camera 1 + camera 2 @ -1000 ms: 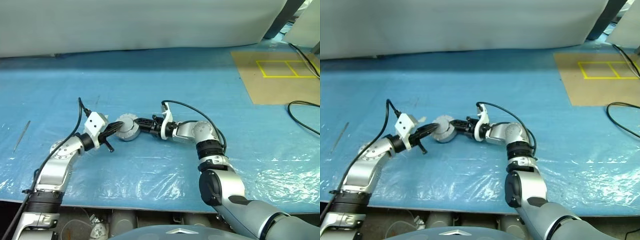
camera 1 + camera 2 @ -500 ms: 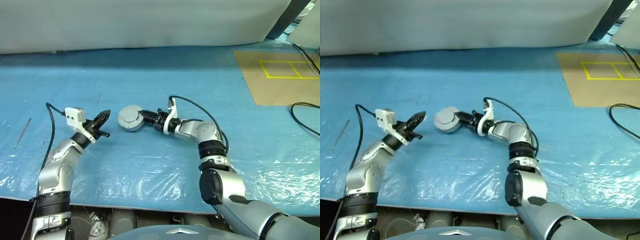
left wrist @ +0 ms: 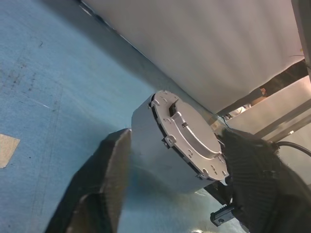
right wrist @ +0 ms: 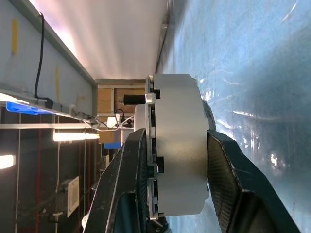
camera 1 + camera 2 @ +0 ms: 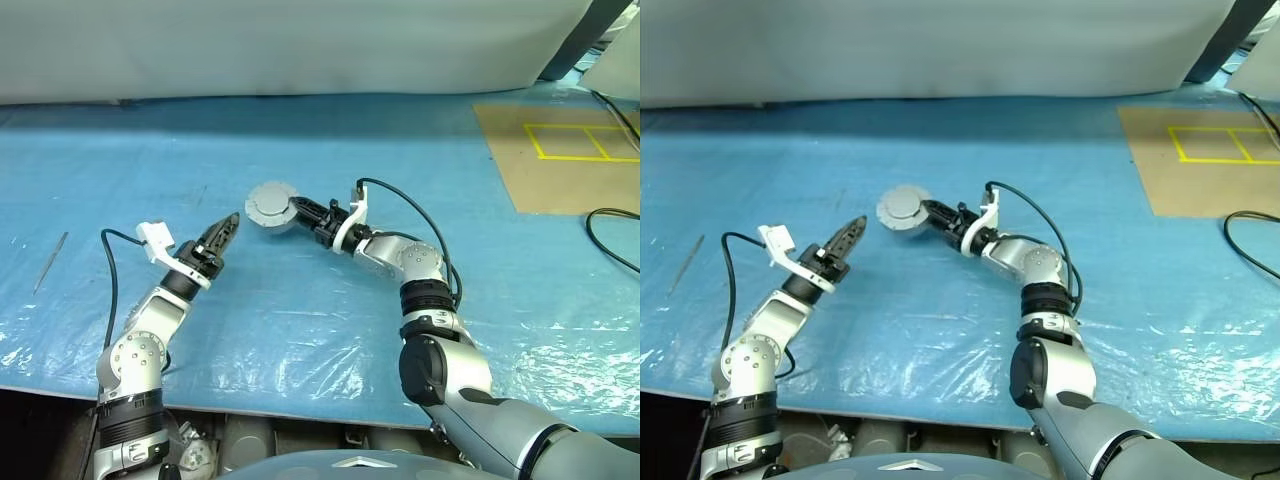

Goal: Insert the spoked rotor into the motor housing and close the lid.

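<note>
Tabletop (image 5: 300, 150) under a blue plastic sheet (image 5: 520, 290) spans the head views, with a white cover (image 5: 280, 50) along its far edge. At the far right lies a brown board (image 5: 540, 170) marked with yellow tape squares (image 5: 580, 140), and a black cable (image 5: 610, 235) loops across the sheet just this side of it. A thin grey tool (image 5: 48, 262) lies well off to the left.

Near the middle, the right arm reaches forward and to the left. Its right claw (image 5: 297, 212) pinches a round silver-grey housing (image 5: 271, 206) with the lid (image 3: 187, 138) seated on it. In the right wrist view the two black fingers (image 4: 127, 184) press on opposite flat faces of the puck, one on the lid side and one on the plain side. The housing is held clear of the sheet and tipped, with one flat face turned toward the head camera. In the left wrist view the lid shows raised ribs and small holes near its rim, sitting flush on the housing's grey wall.

To the left, the left claw (image 5: 222, 232) points forward and to the right, toward the housing but apart from it. In the left wrist view its fingers (image 3: 109, 170) are spread with nothing between them, and the housing shows beyond them in the gap.
</note>
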